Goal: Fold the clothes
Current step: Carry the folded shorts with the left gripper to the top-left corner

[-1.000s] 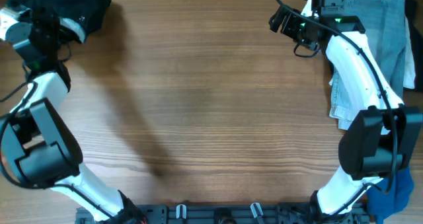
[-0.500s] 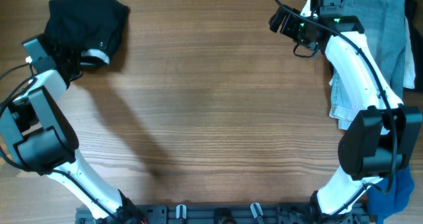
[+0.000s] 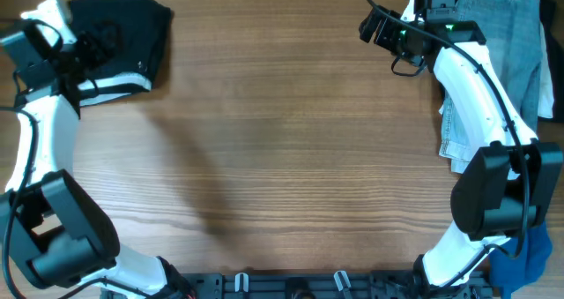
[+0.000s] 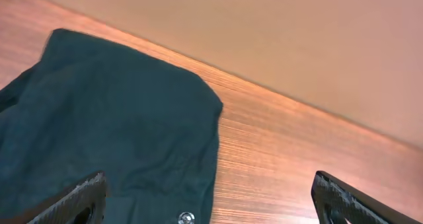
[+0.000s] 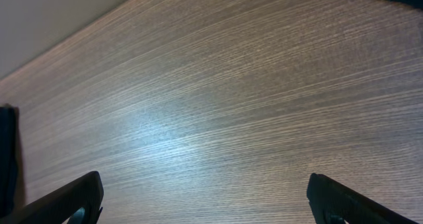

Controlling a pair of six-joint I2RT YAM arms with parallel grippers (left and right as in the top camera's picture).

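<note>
The plain black fabric shorts [image 3: 123,30] lie bunched in the far left corner of the brown wood-grain worktop [image 3: 282,158], with a strip of their pale grey-white inner waistband [image 3: 113,86] showing along the near edge of the heap. My left arm [image 3: 40,131] reaches up the left side of the worktop to that heap, and my left jaws hang over it, spread wide. In the left wrist view one dark fingertip [image 4: 80,199] sits at the bottom left over the black cloth and the other fingertip [image 4: 344,199] at the bottom right over bare wood, with nothing pinched between them. I cannot tell whether the left tip touches the fabric. From that view the shorts fill the left half as a smooth dark sheet with a rounded corner, and a small shiny snap [image 4: 186,217] sits near their lower edge. My right arm [image 3: 471,87] stretches along the right side to the far edge, well apart from the shorts. My right jaws are also spread wide and hold nothing, their fingertips [image 5: 74,199] over bare wood. Light-blue denim jeans [image 3: 507,26] lie crumpled at the far right beside that arm, and a bright blue cloth [image 3: 527,257] lies at the near right corner.
</note>
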